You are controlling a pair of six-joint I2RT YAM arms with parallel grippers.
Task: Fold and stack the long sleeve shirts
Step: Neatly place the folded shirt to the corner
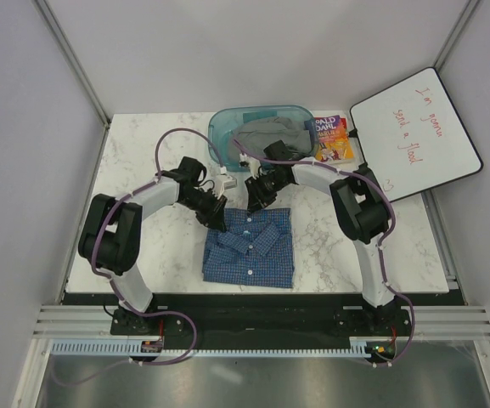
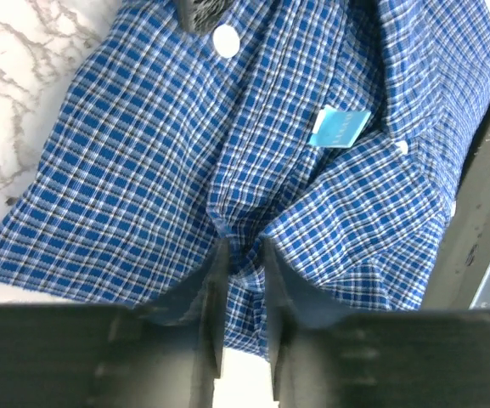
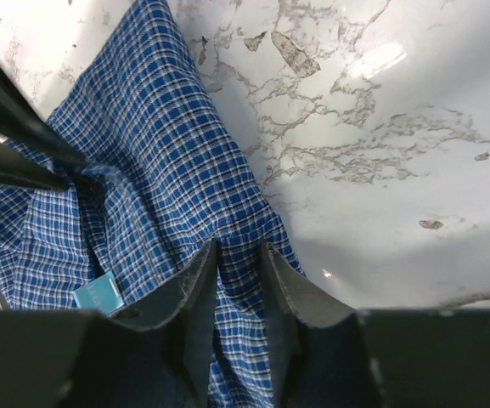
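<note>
One of the long sleeve shirts (image 1: 251,251), blue fine-checked, lies partly folded in the middle of the marble table (image 1: 134,153). My left gripper (image 1: 216,218) is at its far left edge and my right gripper (image 1: 257,202) at its far edge by the collar. In the left wrist view the left gripper (image 2: 243,252) is shut on a bunched fold of the shirt (image 2: 134,153), with a white button (image 2: 226,40) and a teal label (image 2: 339,127) beyond. In the right wrist view the right gripper (image 3: 239,255) is shut on a ridge of the shirt (image 3: 143,144) near its edge.
A blue translucent bin (image 1: 228,123) holding grey cloth (image 1: 270,133) stands at the back. A colourful book (image 1: 331,138) lies right of it, and a whiteboard (image 1: 414,134) with red writing leans at the far right. A small white part (image 1: 226,180) sits on the left arm.
</note>
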